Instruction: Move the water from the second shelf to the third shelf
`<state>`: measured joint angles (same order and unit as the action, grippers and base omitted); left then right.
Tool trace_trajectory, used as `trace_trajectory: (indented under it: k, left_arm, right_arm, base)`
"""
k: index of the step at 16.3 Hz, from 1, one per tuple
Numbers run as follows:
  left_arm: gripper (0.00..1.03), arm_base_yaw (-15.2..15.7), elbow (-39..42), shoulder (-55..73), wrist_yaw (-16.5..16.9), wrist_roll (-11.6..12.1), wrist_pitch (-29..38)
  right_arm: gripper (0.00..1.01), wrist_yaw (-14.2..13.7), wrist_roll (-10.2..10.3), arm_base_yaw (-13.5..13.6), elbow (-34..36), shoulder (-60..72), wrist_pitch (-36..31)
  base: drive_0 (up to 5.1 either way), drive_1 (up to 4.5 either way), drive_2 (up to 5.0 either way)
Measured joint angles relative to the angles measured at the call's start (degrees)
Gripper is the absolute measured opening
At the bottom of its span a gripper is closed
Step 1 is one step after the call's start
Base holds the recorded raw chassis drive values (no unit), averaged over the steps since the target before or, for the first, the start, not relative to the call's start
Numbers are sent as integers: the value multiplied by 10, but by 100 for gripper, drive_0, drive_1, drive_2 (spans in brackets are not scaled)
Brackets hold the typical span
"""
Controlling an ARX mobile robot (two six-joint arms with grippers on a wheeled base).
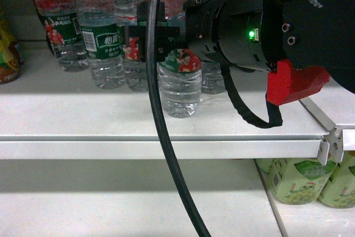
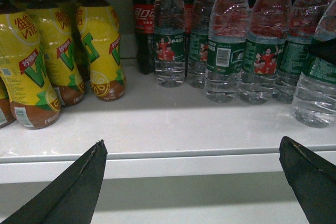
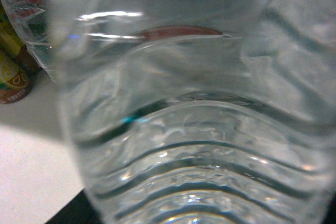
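The water bottle [image 1: 179,90], clear with a ribbed lower body and a green label, stands on the white shelf [image 1: 83,120] a little in front of the row. My right gripper [image 1: 161,43] reaches in from the right and is shut on it at label height. The bottle's ribbed body [image 3: 199,145] fills the right wrist view and hides most of the fingers. The left wrist view shows the same bottle [image 2: 315,93] at the far right, with a dark finger against its label. My left gripper [image 2: 191,141] hangs open and empty, below the shelf's front edge.
More water bottles [image 2: 226,51] stand in a row behind. Yellow drink bottles [image 2: 100,45] and a cola bottle [image 2: 143,30] stand to their left. Green drink bottles [image 1: 302,181] sit on the lower shelf at right. A black cable [image 1: 161,120] hangs across the head view.
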<state>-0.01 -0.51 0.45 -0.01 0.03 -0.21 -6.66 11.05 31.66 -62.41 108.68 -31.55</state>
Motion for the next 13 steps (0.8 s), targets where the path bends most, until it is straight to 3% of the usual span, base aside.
trace_trajectory:
  k: [2,4,9,13]
  left_arm:
    - [98,0,0,0,0,0,0]
    - [98,0,0,0,0,0,0]
    - [98,0,0,0,0,0,0]
    - [98,0,0,0,0,0,0]
  right_arm:
    - [57,-3,-2,3,6,-5,-2]
    - [45,-1,-1,6,30,-29,0]
    - [42,35,10,-7,131,-124,6]
    - [41,53,11,-68,233,-235,-13]
  base:
    - [0,0,0]
    - [0,0,0]
    - [0,0,0]
    - [0,0,0]
